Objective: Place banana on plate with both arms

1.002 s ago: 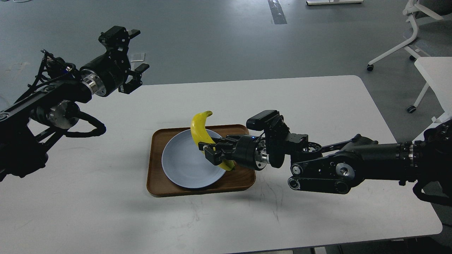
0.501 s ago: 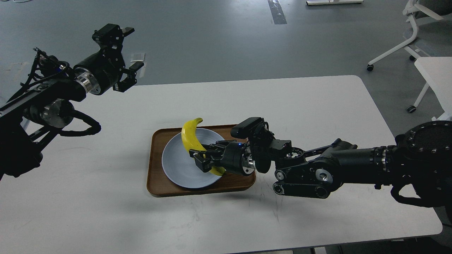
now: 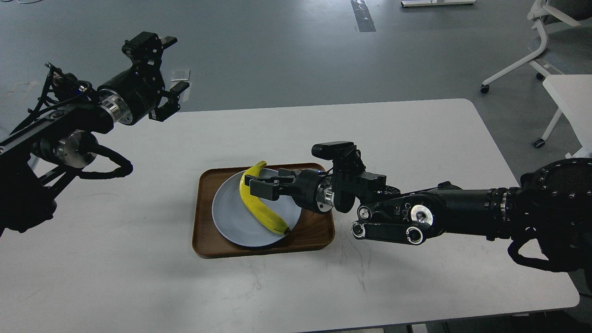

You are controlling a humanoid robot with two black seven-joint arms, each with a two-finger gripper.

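The yellow banana (image 3: 264,210) lies flat on the pale blue-grey plate (image 3: 230,216), stem toward the far rim and dark tip at the near right rim. My right gripper (image 3: 267,181) hovers over the banana's stem half. Its fingers stand apart and no longer clamp the fruit. My left gripper (image 3: 176,64) is open and empty, held high beyond the table's far left edge, well away from the plate.
The plate sits in a brown wooden tray (image 3: 203,243) at the middle of the white table (image 3: 416,138). A white rolling chair (image 3: 536,41) and another white table (image 3: 571,92) stand off to the right.
My right gripper brought the banana down from upright onto the plate and let it go. The left arm barely moved.
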